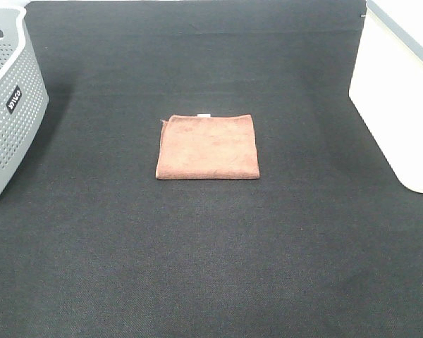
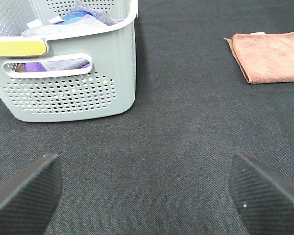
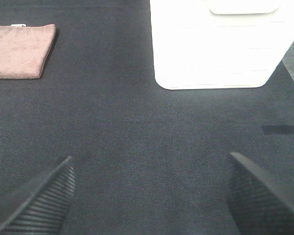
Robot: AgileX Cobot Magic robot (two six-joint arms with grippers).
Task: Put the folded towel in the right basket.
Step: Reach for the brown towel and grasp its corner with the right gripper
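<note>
Standing at the far left, the grey basket (image 1: 7, 105) holds mixed cloths (image 2: 73, 22). The left gripper (image 2: 144, 176) hangs over the black mat (image 1: 211, 267), jaws wide apart and empty. The folded towel (image 1: 207, 146) lies flat mid-mat, well apart from both baskets. The right gripper (image 3: 149, 181), also spread and empty, faces the white basket (image 1: 398, 91) at far right.

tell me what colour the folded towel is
The folded towel is a plain reddish brown, with no pattern. The exterior high view shows it best.
</note>
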